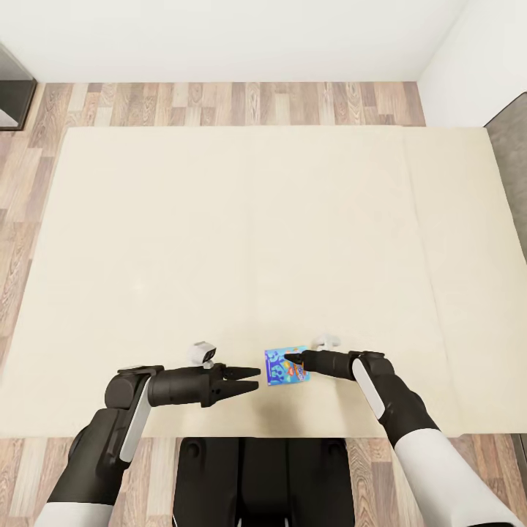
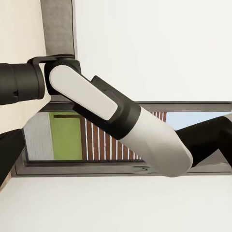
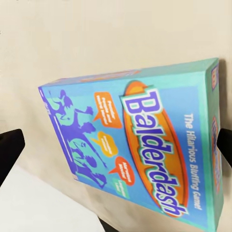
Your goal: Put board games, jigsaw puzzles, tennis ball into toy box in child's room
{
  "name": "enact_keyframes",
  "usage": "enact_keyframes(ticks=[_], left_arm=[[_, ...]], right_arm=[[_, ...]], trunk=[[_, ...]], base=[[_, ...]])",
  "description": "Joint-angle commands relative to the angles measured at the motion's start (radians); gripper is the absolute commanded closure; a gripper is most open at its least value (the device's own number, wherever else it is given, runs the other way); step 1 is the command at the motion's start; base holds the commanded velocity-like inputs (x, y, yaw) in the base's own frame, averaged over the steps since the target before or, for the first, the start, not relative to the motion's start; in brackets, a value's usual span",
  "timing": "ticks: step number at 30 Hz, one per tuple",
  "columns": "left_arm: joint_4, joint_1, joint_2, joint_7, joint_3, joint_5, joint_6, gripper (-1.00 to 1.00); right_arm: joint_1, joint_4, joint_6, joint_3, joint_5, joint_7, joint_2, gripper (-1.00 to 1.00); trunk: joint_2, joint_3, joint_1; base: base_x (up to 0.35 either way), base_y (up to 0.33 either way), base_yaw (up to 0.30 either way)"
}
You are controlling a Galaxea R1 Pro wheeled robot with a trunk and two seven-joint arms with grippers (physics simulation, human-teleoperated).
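A wooden plank floor [image 1: 219, 102] and white walls [image 1: 219, 36] frame the bed [image 1: 183, 241], whose plain cream mattress spreads across most of the head view. A dark piece of furniture [image 1: 11, 95] is cut off at that view's upper left edge, and a grey strip [image 1: 512, 168] runs down the right side.

The blue board game [image 1: 286, 365] lies near the front edge of the mattress, close to the robot. In the right wrist view the box [image 3: 140, 154] shows its printed face, with the title "Balderdash" in an orange oval, purple cartoon figures and small orange, yellow and green speech bubbles whose text is too small to read. One corner of the box is cut off by the frame. No container is in view here; the game sits on the bare mattress.

The right gripper [image 1: 293, 359] reaches in from the right, its dark fingertips over the box's top edge. In the right wrist view the two fingers [image 3: 9, 152] stand wide apart, one on each side of the box; whether either touches it I cannot tell.

The left gripper [image 1: 252, 379] points toward the game from the left, just beside it, its two fingers wide apart and holding nothing. The left wrist view looks across at the right arm [image 2: 121, 125] in front of a window [image 2: 96, 140].
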Motion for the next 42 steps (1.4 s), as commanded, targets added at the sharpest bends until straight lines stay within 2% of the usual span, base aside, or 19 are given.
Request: enact_keyframes(ticks=[1, 42], left_arm=[[0.0, 0.0, 0.0, -0.002, 0.0, 0.001, 0.011, -1.0], [0.0, 0.0, 0.0, -0.003, 0.0, 0.001, 0.011, -1.0]], right_arm=[[0.0, -0.001, 0.004, 0.002, -0.002, 0.0, -0.001, -1.0], [0.001, -0.001, 0.004, 0.002, -0.002, -0.001, 0.0, -1.0]], trunk=[[-0.002, -0.001, 0.001], [-0.002, -0.001, 0.001]], base=[[0.0, 0.005, 0.0], [0.0, 0.056, 0.0]])
